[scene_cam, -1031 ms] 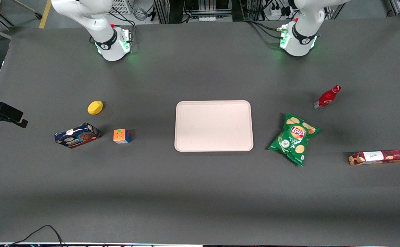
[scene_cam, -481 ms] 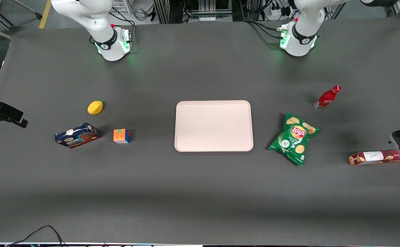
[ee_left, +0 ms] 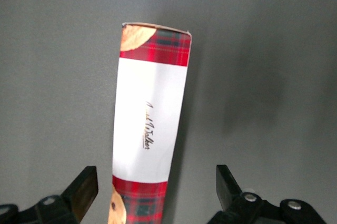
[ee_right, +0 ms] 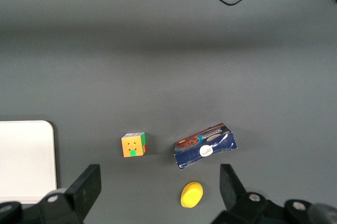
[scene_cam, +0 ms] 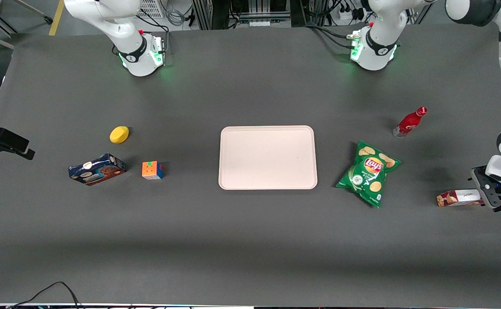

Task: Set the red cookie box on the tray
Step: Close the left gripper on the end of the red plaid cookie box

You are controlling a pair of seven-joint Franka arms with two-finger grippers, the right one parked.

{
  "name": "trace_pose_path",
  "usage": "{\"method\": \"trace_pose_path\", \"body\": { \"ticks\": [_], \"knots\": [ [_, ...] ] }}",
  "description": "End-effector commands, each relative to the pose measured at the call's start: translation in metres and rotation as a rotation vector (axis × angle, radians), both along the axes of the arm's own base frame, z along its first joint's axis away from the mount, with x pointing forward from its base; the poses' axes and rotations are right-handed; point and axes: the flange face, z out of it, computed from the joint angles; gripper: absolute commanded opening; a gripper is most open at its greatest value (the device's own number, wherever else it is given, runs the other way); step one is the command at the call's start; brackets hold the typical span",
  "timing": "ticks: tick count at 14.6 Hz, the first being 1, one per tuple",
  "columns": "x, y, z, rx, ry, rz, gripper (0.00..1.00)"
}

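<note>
The red cookie box lies flat on the table toward the working arm's end; only the end with the white label and a bit of the far end show in the front view. In the left wrist view the red cookie box runs lengthwise between the two fingers. My left gripper hangs over the middle of the box, and the gripper is open, its fingers wide on either side of the carton with a gap to each. The tray sits bare at the table's middle, well away from the box.
A green chips bag lies between the tray and the box. A red bottle stands farther from the front camera than the bag. Toward the parked arm's end are a colour cube, a blue cookie box and a yellow lump.
The left arm has come in from the working arm's end of the table and now covers the middle of the red cookie box. The box itself has not moved.
</note>
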Motion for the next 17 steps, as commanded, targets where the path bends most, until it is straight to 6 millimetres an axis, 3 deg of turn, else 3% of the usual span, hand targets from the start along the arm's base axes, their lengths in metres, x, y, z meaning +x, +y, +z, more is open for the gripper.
{"method": "trace_pose_path", "body": {
  "ticks": [1,3,8,14,17],
  "knots": [
    [0.008,0.005,-0.005,-0.004,-0.028,-0.045,0.99],
    [0.010,0.005,-0.006,-0.001,-0.033,-0.050,0.93],
    [0.016,0.006,-0.003,0.028,-0.082,-0.100,0.48],
    [0.017,0.002,-0.003,0.014,-0.090,-0.089,0.03],
    [0.018,0.000,0.012,-0.015,-0.101,-0.011,0.00]
  ]
}}
